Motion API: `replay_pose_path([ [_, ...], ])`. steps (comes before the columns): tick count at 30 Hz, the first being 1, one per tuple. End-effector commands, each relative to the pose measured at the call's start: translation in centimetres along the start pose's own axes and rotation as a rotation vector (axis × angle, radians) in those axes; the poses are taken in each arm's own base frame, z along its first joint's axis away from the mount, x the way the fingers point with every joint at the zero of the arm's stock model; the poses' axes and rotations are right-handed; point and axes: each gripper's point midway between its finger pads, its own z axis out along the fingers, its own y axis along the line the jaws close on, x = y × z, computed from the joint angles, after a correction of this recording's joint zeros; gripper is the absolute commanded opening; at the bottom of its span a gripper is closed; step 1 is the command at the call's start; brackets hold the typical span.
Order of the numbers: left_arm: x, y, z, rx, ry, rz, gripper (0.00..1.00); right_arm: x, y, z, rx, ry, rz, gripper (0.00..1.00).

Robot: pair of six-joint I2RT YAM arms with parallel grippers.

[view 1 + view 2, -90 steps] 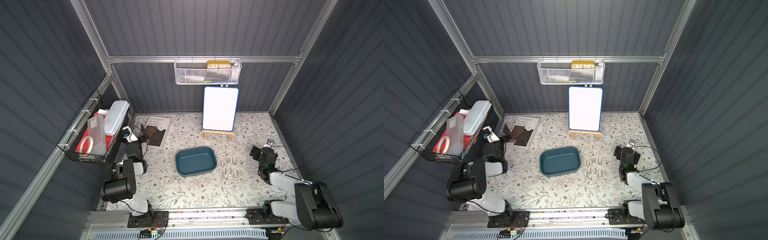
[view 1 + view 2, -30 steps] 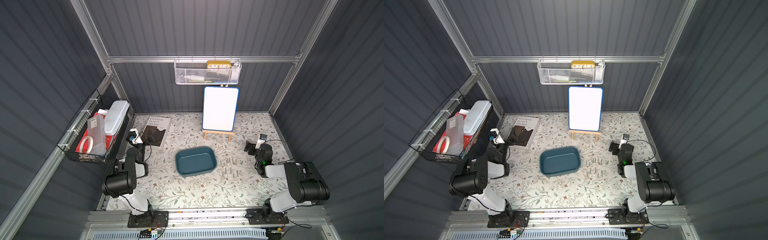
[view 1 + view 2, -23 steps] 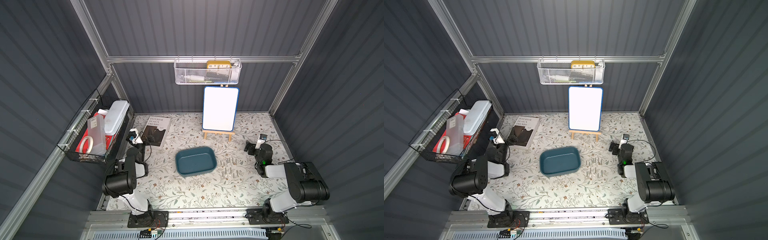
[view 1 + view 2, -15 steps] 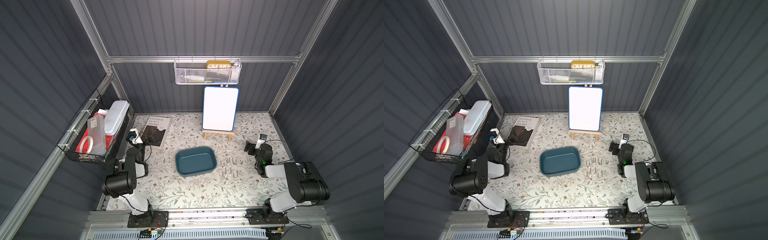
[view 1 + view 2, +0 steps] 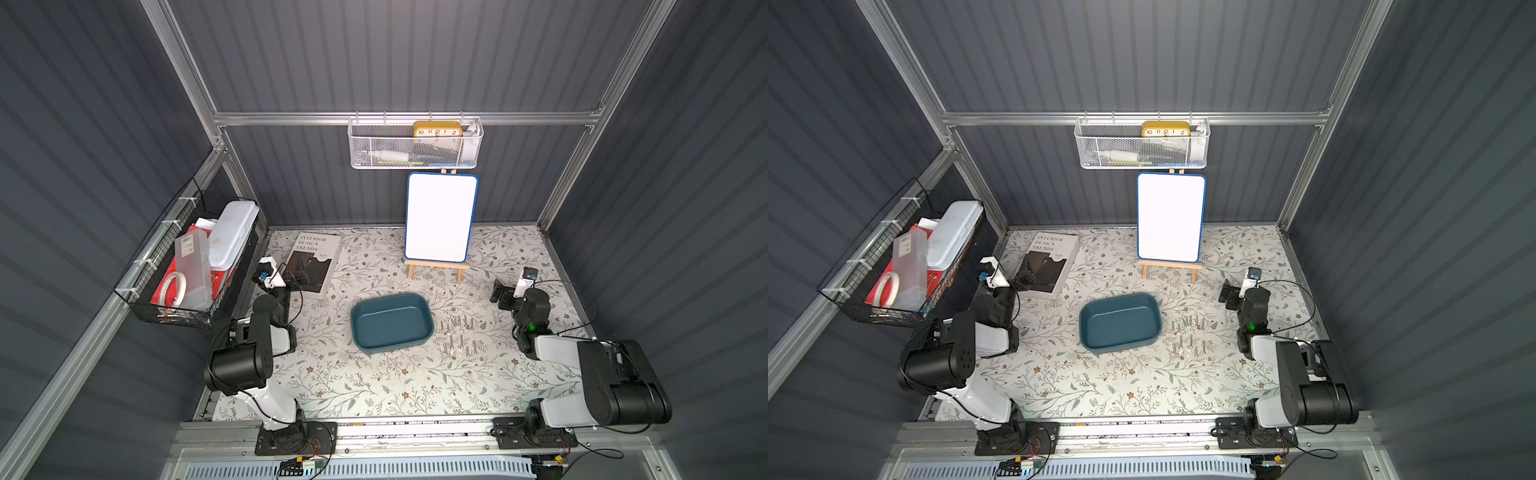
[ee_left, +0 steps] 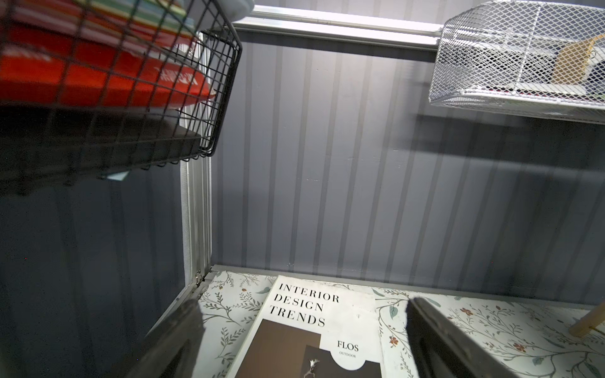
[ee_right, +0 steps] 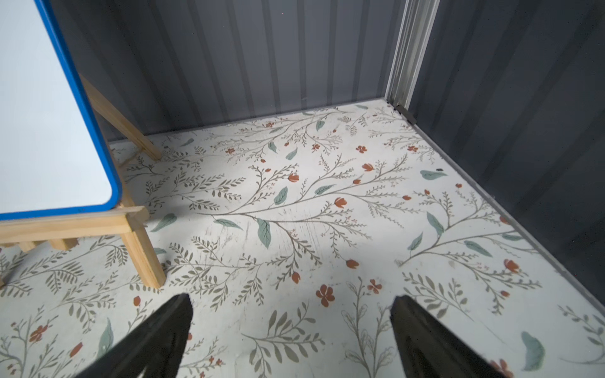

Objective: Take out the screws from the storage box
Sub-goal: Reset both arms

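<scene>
Roughly twelve screws (image 5: 459,336) just beside one storage box (image 5: 390,322)

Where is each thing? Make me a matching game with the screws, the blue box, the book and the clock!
Things: 1 screws; 2 storage box; 3 book; 4 clock.
Places: A in the white mesh basket; B on the table beside the box; C empty, mid-table; D flat by the left gripper.
Pairs: 1-B; 2-C; 3-D; 4-A.
</scene>
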Motion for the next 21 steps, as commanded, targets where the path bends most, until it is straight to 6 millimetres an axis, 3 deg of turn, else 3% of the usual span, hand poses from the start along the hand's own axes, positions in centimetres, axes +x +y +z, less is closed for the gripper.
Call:
replay_pose_path([
  [1, -1.27, -0.15, 0.36, 0.001, -0.041, 0.021, 0.99, 1.25, -0.17, 0.85, 0.012, 0.042, 0.002, 0.99],
  [21, -1.27, -0.14, 0.36, 0.001, -0.040, 0.021, 0.99, 1.23, -0.07, 1.38, 0.009, 0.035, -0.003, 0.99],
])
